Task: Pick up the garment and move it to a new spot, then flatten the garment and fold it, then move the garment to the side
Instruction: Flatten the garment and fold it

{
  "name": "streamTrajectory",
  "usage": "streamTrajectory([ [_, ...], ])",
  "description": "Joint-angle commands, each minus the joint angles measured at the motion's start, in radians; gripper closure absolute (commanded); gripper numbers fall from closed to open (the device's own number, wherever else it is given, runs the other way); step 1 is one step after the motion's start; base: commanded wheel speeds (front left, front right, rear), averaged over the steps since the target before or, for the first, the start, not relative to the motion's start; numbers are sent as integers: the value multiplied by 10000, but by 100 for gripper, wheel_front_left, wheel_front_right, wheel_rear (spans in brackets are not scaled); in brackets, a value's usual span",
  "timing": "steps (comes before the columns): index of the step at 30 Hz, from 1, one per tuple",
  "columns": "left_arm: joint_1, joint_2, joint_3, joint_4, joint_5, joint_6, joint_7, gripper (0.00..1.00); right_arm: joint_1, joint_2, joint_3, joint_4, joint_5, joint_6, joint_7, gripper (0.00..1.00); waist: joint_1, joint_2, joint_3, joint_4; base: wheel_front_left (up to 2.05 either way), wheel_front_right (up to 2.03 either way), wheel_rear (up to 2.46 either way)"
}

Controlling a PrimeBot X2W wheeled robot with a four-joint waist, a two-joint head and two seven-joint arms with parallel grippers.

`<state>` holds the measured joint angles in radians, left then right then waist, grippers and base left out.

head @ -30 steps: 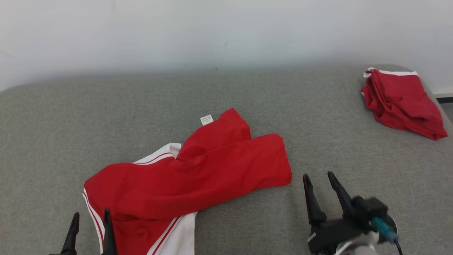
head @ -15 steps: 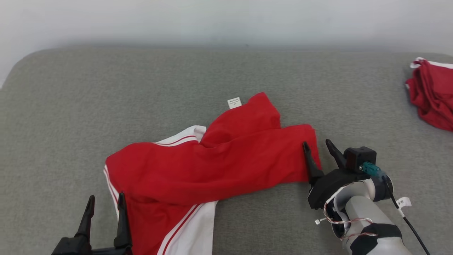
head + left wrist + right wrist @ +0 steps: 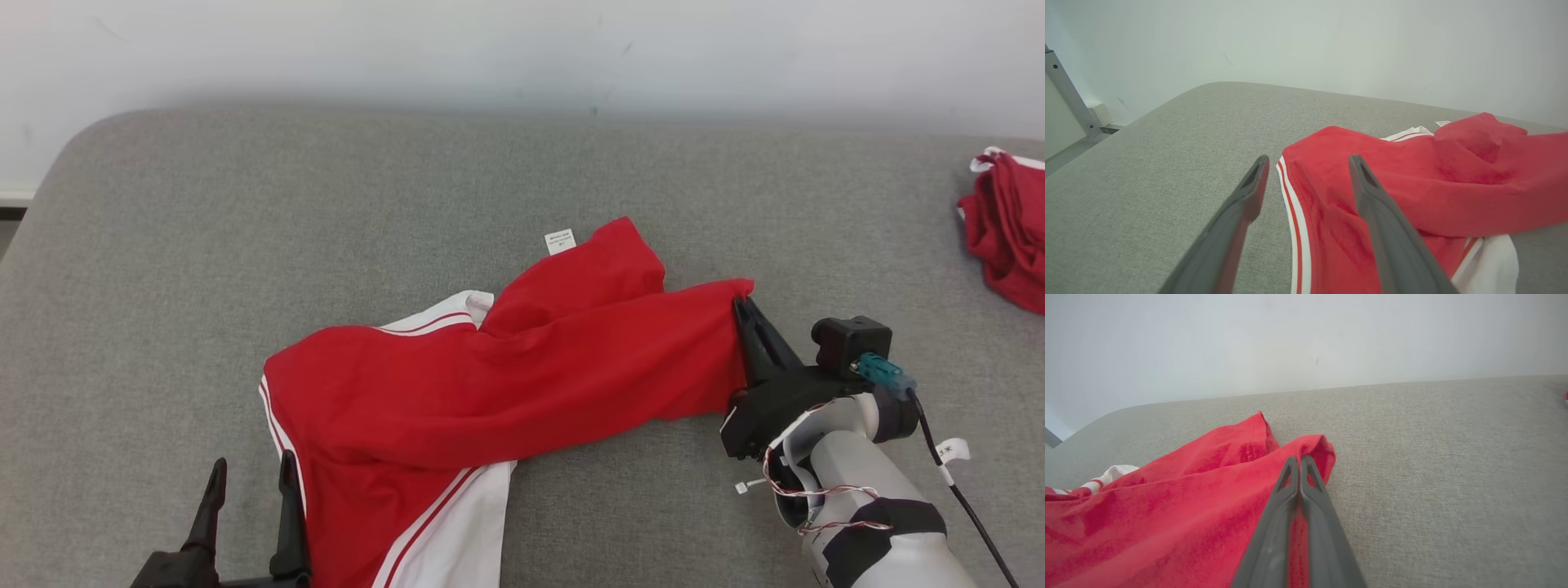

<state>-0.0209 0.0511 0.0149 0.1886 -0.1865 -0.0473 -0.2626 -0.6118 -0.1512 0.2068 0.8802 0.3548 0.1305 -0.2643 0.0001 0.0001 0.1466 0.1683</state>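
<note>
Two dark pincers are shown above a grey padded surface point(image 3: 245, 229). The right pincer point(image 3: 741, 306) is clamped shut on the corner of a red garment point(image 3: 506, 384), which is spread out to its left. The left pincer point(image 3: 252, 459) is held wide, the garment's white-striped edge seen between its fingers point(image 3: 1372, 204).

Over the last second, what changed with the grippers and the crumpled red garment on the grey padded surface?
The right gripper came forward to the right end of the crumpled red garment with white trim and shut on its edge. The head camera shifted too. Unchanged: the left gripper, open by the striped edge; the garment's lie on the grey padded surface; the folded red bundle far right.
</note>
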Motion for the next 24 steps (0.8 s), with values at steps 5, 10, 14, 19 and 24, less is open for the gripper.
streamTrajectory([
  [5,263,-13,38,98,-42,7,-30,0,320,-85,-177,-1409,-12,9,5,100,-1,-1,-421,-221,0,0,0],
  [10,498,-11,89,179,55,-23,-30,0,597,-158,-262,-3055,-151,9,5,100,-1,-1,-814,-350,0,0,0],
  [14,664,-13,105,184,61,5,-30,0,860,-244,-207,-4227,-215,9,5,100,-1,-1,-983,-428,0,0,0],
  [19,831,-13,141,139,18,22,-30,0,1009,-394,13,-5400,-326,9,5,100,-1,-1,-1087,-543,0,0,0],
  [24,897,-13,97,148,-65,51,-30,0,868,-487,201,-6360,-455,9,4,100,-1,-1,-1135,-610,0,0,0],
])
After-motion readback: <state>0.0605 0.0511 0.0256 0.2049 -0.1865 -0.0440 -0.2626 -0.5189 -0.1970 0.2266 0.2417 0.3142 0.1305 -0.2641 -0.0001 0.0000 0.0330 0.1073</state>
